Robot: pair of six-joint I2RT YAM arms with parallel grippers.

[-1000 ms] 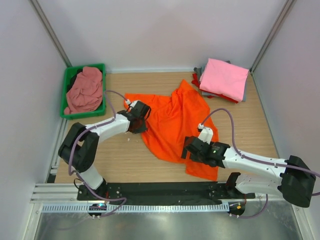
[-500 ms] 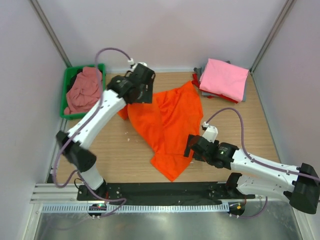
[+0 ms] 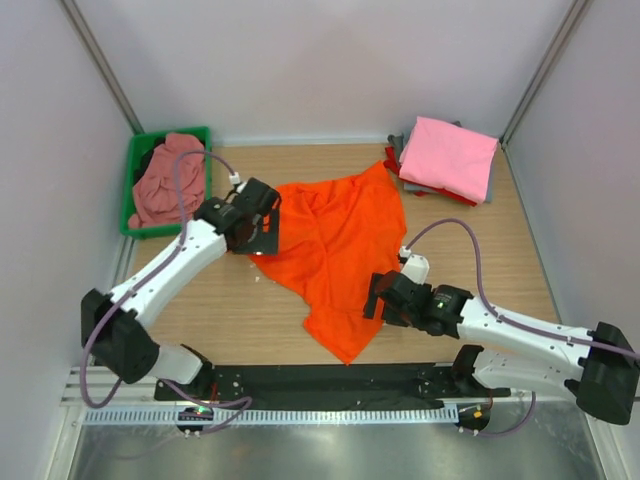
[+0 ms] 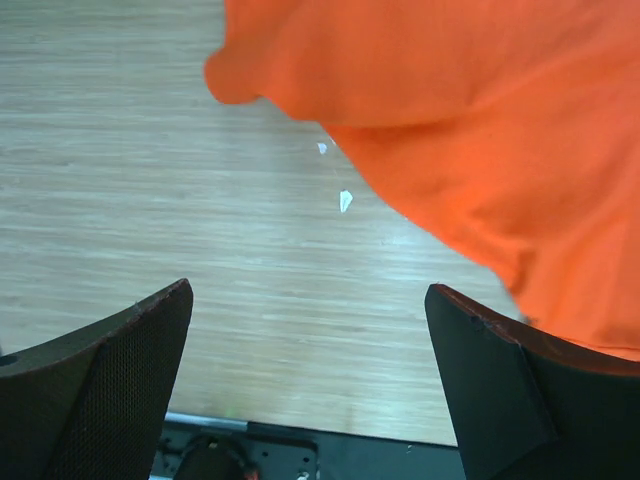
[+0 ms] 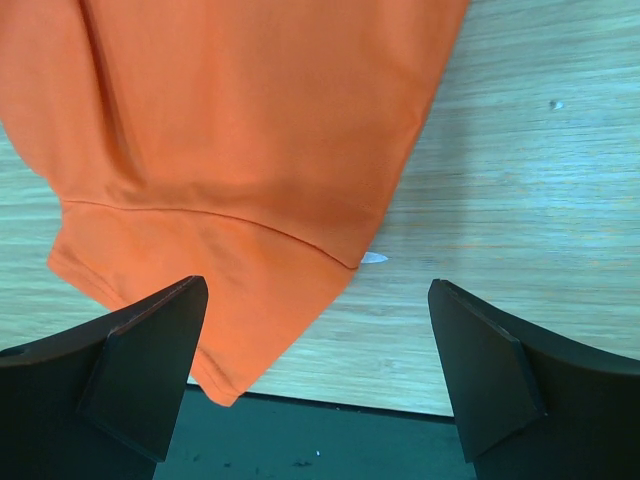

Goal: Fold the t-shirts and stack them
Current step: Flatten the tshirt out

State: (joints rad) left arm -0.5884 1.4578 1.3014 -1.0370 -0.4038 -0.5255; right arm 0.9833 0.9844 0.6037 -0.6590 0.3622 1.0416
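Note:
A bright orange t-shirt point(image 3: 330, 240) lies crumpled and partly spread in the middle of the table. Its left edge also shows in the left wrist view point(image 4: 480, 110), and its lower hem in the right wrist view point(image 5: 240, 130). My left gripper point(image 3: 262, 228) hangs at the shirt's left edge, open with nothing between its fingers point(image 4: 308, 330). My right gripper point(image 3: 378, 297) stands open over the shirt's lower right edge point(image 5: 318, 300), holding nothing. A folded pink t-shirt point(image 3: 448, 158) tops a stack at the back right, with red and grey ones under it.
A green bin point(image 3: 136, 160) at the back left holds a crumpled dusty-pink shirt point(image 3: 168, 185). Small white scraps point(image 4: 345, 200) lie on the wood beside the orange shirt. The black rail point(image 3: 330, 380) runs along the near table edge.
My left gripper opened and let go of the orange shirt after dragging its left edge back, then drew back to the left. The shirt's lower part shifted left. The right arm barely moved.

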